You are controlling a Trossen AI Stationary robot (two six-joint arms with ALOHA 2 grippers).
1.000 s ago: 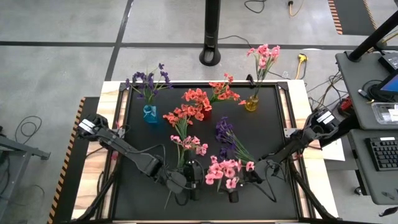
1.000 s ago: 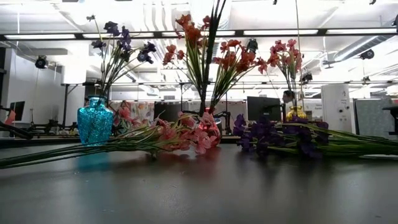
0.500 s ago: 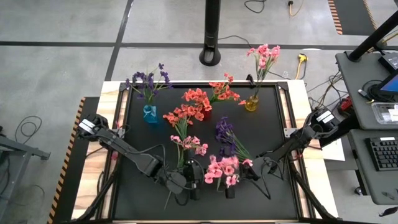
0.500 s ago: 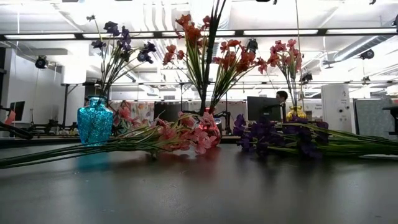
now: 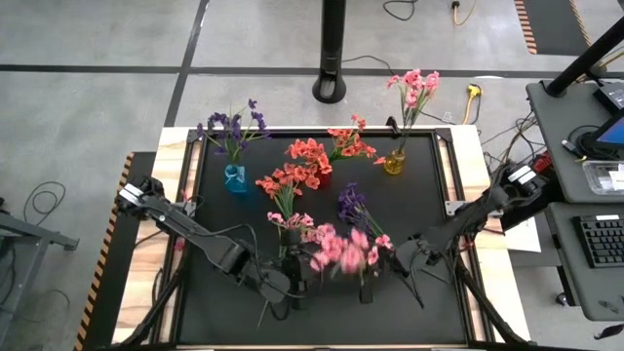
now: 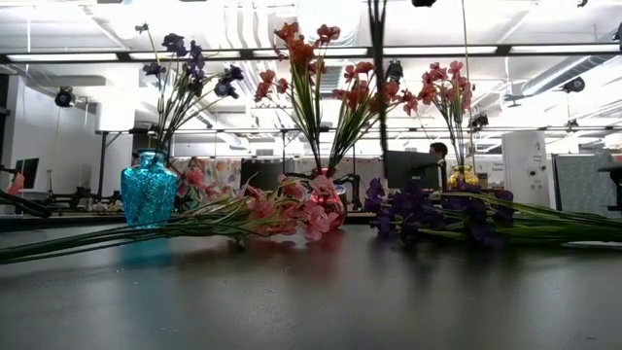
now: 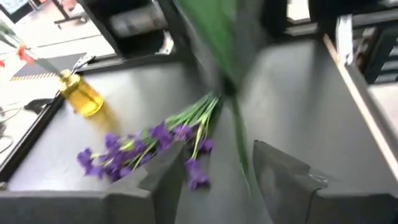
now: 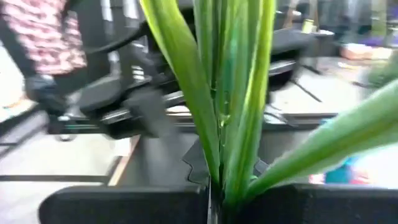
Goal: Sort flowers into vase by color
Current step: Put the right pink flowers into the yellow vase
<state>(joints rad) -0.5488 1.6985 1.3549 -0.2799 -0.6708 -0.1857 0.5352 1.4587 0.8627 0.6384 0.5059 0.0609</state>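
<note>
Low in the high view, near the bottom edge: right gripper [image 5: 369, 290], squeezed tight on the green stems of a pink flower [image 5: 341, 253]. Blossoms all blurry, up and to the left of that gripper. In the right wrist view, stems of that pink flower [image 8: 233, 112] pinched at the right gripper [image 8: 211, 199] and standing straight up from it, long leaves fanning out.

Just to its left in the high view: left gripper [image 5: 297, 290], low over the worktop [image 5: 429, 205]. In the left wrist view, left gripper [image 7: 214, 180] with its two fingers [image 7: 165, 180] apart. A blurry green stem in front of the gap; cannot tell if touching.

A bit higher in the high view: second pink flower [image 5: 295, 224], blossoms toward the top of the frame, thin stem running down past the left gripper to the lower left. In the low view, same second pink flower [image 6: 292, 214] lying flat, stem reaching far to the left edge.

Right of it in the high view: purple flowers [image 5: 353, 208] lying flat, blossoms to the upper left, stems slanting to the lower right.

Farthest up in the high view, three vases, all upright:
- blue vase [image 5: 235, 179] at upper left, purple blossoms inside
- red vase [image 6: 327, 187] in the middle, coral-red blossoms inside
- yellow vase [image 5: 394, 163] at upper right, pink blossoms pointing up
</note>
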